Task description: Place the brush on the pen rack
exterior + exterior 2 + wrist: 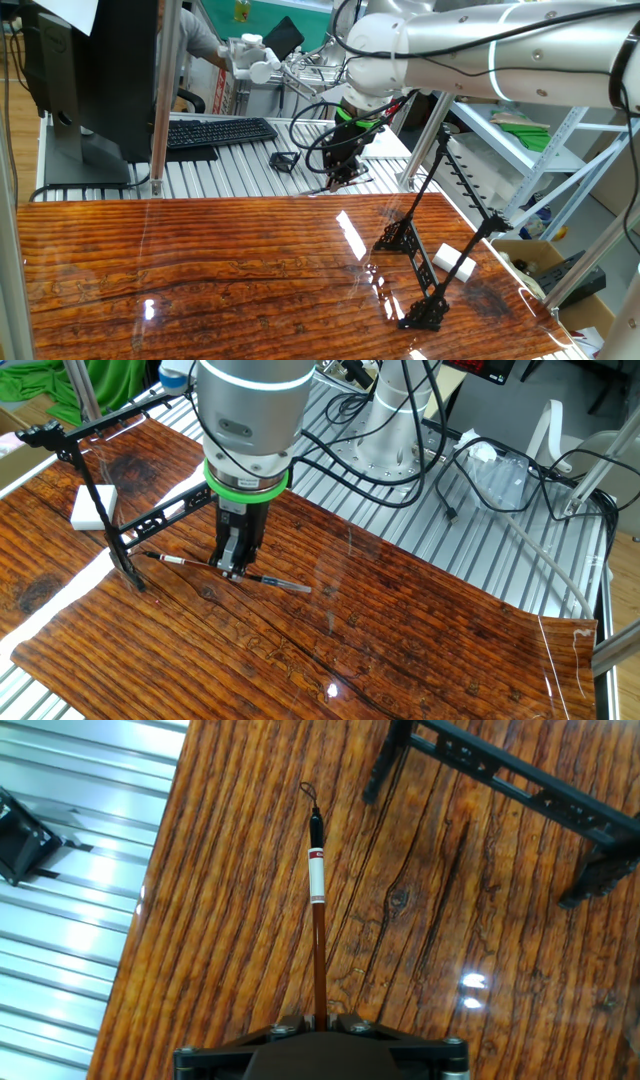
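The brush (318, 920) is a thin brown stick with a white-and-red band and a dark tip with a small loop. My gripper (320, 1020) is shut on its shaft, and the stick points straight away from the hand. In the other fixed view the brush (185, 562) sticks out on both sides of the gripper (233, 572), level and well above the wooden tabletop. It does not touch the wood. The pen rack (110, 490), a long black frame of slanted rods on lattice feet, stands a little to the left of the gripper, apart from the brush. It shows again as the pen rack (440, 240) and the pen rack (520, 790).
A white block (95, 507) lies on the wood beside the rack. A small black wire frame (284, 160) and a keyboard (215, 131) sit on the ribbed metal surface behind the wooden top. Cables (480, 470) run across the metal by the arm's base.
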